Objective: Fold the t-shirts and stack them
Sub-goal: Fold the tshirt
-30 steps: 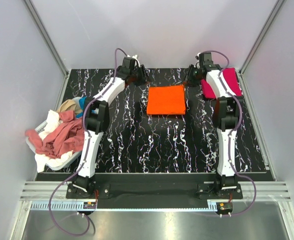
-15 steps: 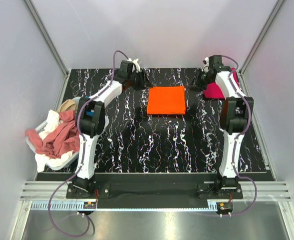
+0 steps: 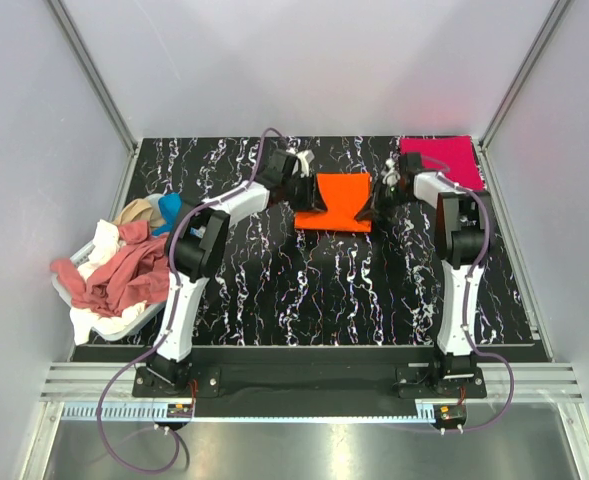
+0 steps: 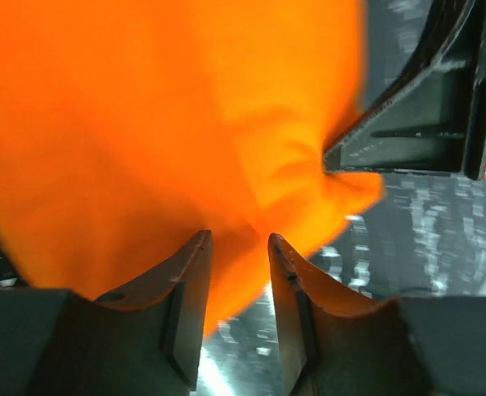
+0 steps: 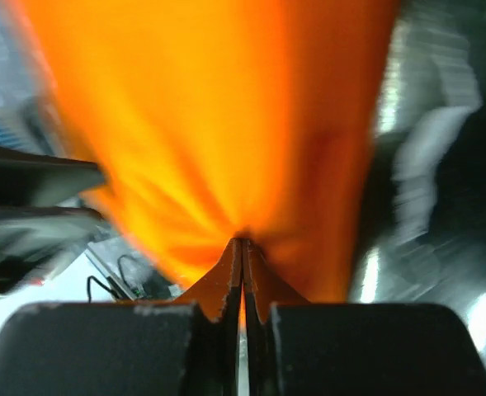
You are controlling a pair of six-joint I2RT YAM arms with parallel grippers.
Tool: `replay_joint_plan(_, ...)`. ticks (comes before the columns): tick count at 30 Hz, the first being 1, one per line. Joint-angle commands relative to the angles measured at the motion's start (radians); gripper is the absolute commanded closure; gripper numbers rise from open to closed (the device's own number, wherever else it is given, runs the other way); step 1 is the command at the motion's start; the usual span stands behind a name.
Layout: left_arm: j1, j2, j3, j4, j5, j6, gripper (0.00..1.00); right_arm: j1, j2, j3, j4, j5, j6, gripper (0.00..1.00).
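A folded bright orange t-shirt (image 3: 339, 195) lies at the back middle of the table. My right gripper (image 3: 375, 205) is at its right edge and is shut on a pinch of the orange cloth (image 5: 226, 107), which puckers at the tips (image 5: 243, 241). My left gripper (image 3: 307, 195) is at the shirt's left edge. Its jaws stand apart (image 4: 238, 239), with the edge of the orange cloth (image 4: 143, 124) reaching just between the tips. A folded crimson-pink t-shirt (image 3: 442, 158) lies flat at the back right corner.
At the left edge a white-and-blue basket (image 3: 94, 325) holds a heap of loose shirts: rose-red (image 3: 124, 272), white, tan (image 3: 134, 211) and blue (image 3: 169, 208). The black marbled table (image 3: 314, 290) is enclosed by grey walls.
Both grippers came in from the back corners to the orange shirt's two sides. The right one shut on its edge and left the crimson-pink shirt uncovered. The orange shirt now looks narrower and rumpled.
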Motion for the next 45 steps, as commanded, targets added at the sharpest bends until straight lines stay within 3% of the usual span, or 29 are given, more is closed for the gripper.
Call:
replay_joint_plan(1, 0.021, 0.034, -0.028, 0.027, -0.071, 0.027, 0.62, -0.018, 0.026, -0.024, 0.062, 0.019, -0.022, 0.97)
replay_joint_plan(11, 0.022, -0.099, 0.003, -0.029, -0.082, 0.054, 0.61, 0.014, -0.141, -0.034, 0.071, -0.047, 0.020, 0.95)
replay_joint_plan(16, 0.027, -0.171, 0.010, -0.069, -0.071, 0.044, 0.60, 0.094, -0.114, 0.008, 0.085, -0.090, 0.051, 0.96)
replay_joint_plan(20, 0.059, -0.222, 0.004, -0.123, -0.068, 0.024, 0.60, 0.116, 0.006, 0.022, 0.102, -0.120, 0.050, 0.95)
replay_joint_plan(23, 0.074, -0.254, -0.007, -0.182, -0.030, 0.031, 0.59, 0.116, 0.057, -0.030, 0.132, -0.061, 0.024, 0.96)
replay_joint_plan(30, 0.076, -0.312, 0.046, -0.376, -0.061, 0.079, 0.58, 0.091, -0.057, -0.038, 0.137, -0.064, 0.022, 0.94)
replay_joint_plan(34, 0.073, -0.332, -0.028, -0.381, 0.056, 0.070, 0.58, 0.068, -0.153, -0.043, 0.128, -0.088, 0.036, 0.88)
replay_joint_plan(38, 0.054, -0.380, -0.108, -0.379, 0.061, 0.051, 0.57, 0.021, -0.210, -0.156, 0.122, -0.081, 0.016, 0.85)
replay_joint_plan(45, 0.018, -0.441, -0.126, -0.379, 0.087, 0.057, 0.55, -0.053, -0.109, -0.257, 0.126, -0.018, -0.039, 0.86)
